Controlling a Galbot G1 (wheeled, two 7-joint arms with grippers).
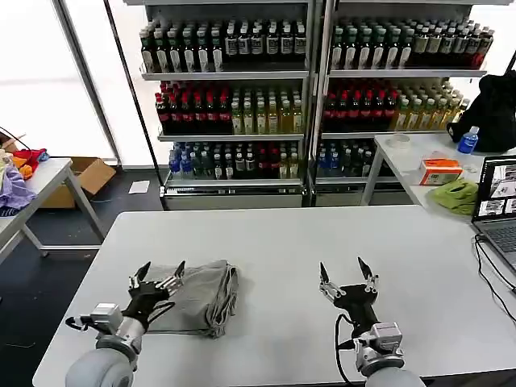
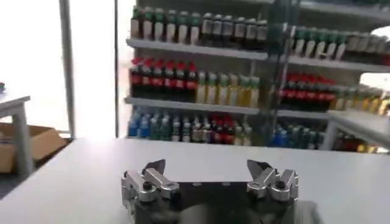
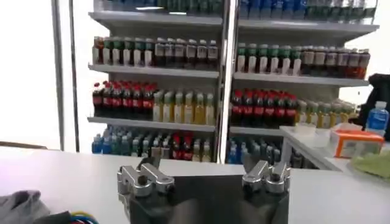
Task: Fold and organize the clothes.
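- Clothes [image 1: 197, 294] lie as one folded grey bundle on the near left part of the white table [image 1: 322, 242], a thick stack with its folded edges toward the table's middle; prints and collars are not readable from the head view.
- The left gripper [image 1: 158, 276] hovers at the bundle's far left corner, fingers spread wide and holding nothing; in the left wrist view the left gripper [image 2: 210, 173] shows both fingertips apart with bare table between them.
- The right gripper [image 1: 347, 276] hangs over bare table, well apart from the bundle on its right side, also wide and empty; the right wrist view shows the right gripper [image 3: 204, 173] with its tips apart, and a corner of grey cloth [image 3: 24, 207] with coloured wires beside it sits at the frame's edge.
- Step in hand, as I judge it: the folding looks finished or nearly so, and the stack seems to be awaiting a last tidy or a move to its final place.
- The next move would call for the left gripper to come down on the stack's edge and pinch all layers together, or for both grippers to take opposite sides so the folds do not slide open.
- Shelves of bottles [image 1: 234, 105] stand behind the table.
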